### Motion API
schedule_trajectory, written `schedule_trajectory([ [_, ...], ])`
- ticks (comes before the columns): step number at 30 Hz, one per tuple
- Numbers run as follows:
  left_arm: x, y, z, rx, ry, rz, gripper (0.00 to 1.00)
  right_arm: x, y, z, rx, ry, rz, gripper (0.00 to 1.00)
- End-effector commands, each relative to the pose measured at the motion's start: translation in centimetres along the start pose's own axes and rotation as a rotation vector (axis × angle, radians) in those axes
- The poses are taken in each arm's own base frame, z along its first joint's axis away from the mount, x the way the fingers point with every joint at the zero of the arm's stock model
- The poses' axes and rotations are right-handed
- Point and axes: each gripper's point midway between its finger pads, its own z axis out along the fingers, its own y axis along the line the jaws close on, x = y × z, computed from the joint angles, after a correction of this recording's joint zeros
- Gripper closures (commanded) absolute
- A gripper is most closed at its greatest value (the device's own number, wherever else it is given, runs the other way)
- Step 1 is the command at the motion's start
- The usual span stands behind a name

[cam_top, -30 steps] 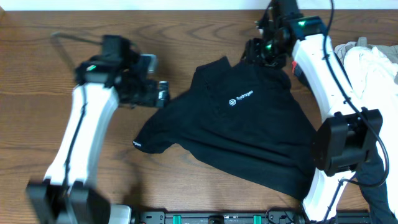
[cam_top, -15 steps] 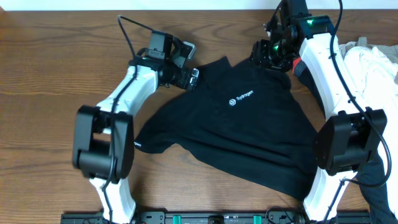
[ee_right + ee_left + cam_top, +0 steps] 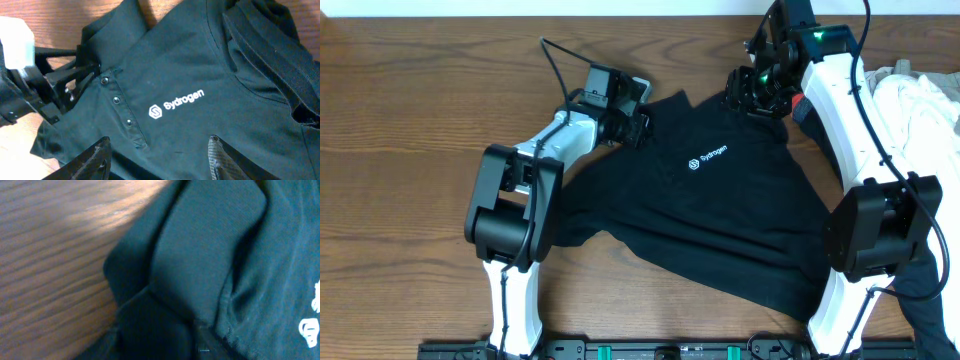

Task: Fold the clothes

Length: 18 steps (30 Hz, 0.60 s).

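The clothes I see here are chiefly a black short-sleeved shirt (image 3: 720, 215), spread crookedly on the wooden table (image 3: 410, 120), with a white logo (image 3: 707, 157) and a buttoned collar. My left gripper (image 3: 640, 125) sits at the collar's left edge. In the right wrist view its dark fingers (image 3: 92, 67) are still apart at that edge. The left wrist view shows bunched black collar fabric (image 3: 210, 255) beside bare wood. My right gripper (image 3: 757, 92) hovers over the shirt's far shoulder. It is open (image 3: 157, 160), with only flat fabric below it.
White garments (image 3: 920, 105) are piled at the right edge of the table. A dark garment (image 3: 932, 300) hangs at the lower right. Something red (image 3: 800, 105) peeks out beside the right arm. The left arm's cable (image 3: 555, 60) loops above the wood.
The left arm swung in from the left to the collar, and its jaws went from wide open to partly open, still closing. The right arm barely moved.
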Motion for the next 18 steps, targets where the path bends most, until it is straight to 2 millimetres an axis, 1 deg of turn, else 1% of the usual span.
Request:
schedule_trajectory([
  [1, 0.6, 0.4, 0.7, -0.009, 0.019, -0.008, 0.85, 0.0, 0.5, -1.2, -0.002, -0.023, -0.013, 0.4],
  [2, 0.6, 1.0, 0.6, -0.036, 0.019, -0.021, 0.94, 0.0, 0.4, -1.2, 0.002, -0.022, -0.013, 0.4],
  [3, 0.5, 1.7, 0.3, -0.066, 0.015, -0.04, 0.94, 0.1, 0.3, -1.2, 0.006, -0.021, -0.014, 0.4],
  [5, 0.2, 3.7, -0.8, -0.148, 0.007, -0.094, 0.94, 0.1, 0.3, -1.2, 0.006, -0.019, -0.029, 0.4],
  [7, -0.4, 5.8, -2.7, -0.234, -0.018, -0.158, 0.94, 0.1, 0.2, -1.2, 0.011, -0.02, -0.03, 0.41],
  [9, -1.1, 8.3, -5.4, -0.331, -0.057, -0.226, 0.94, 0.0, -0.1, -1.2, 0.031, -0.027, -0.03, 0.4],
  [10, -1.4, 10.0, -7.3, -0.399, -0.082, -0.27, 0.94, -0.1, -0.4, -1.2, 0.046, -0.03, -0.03, 0.4],
  [13, -1.8, 13.6, -11.5, -0.513, -0.133, -0.34, 0.94, -0.2, -0.6, -1.2, 0.06, -0.034, -0.03, 0.38],
  [14, -1.7, 14.6, -12.7, -0.529, -0.147, -0.362, 0.94, -0.2, -0.7, -1.2, 0.064, -0.035, -0.03, 0.38],
  [15, -1.5, 15.5, -13.6, -0.541, -0.152, -0.382, 0.94, -0.2, -0.7, -1.2, 0.065, -0.036, -0.03, 0.37],
  [18, 0.5, 18.0, -15.3, -0.576, -0.123, -0.45, 0.94, -0.3, -0.9, -1.2, 0.082, -0.042, -0.031, 0.36],
])
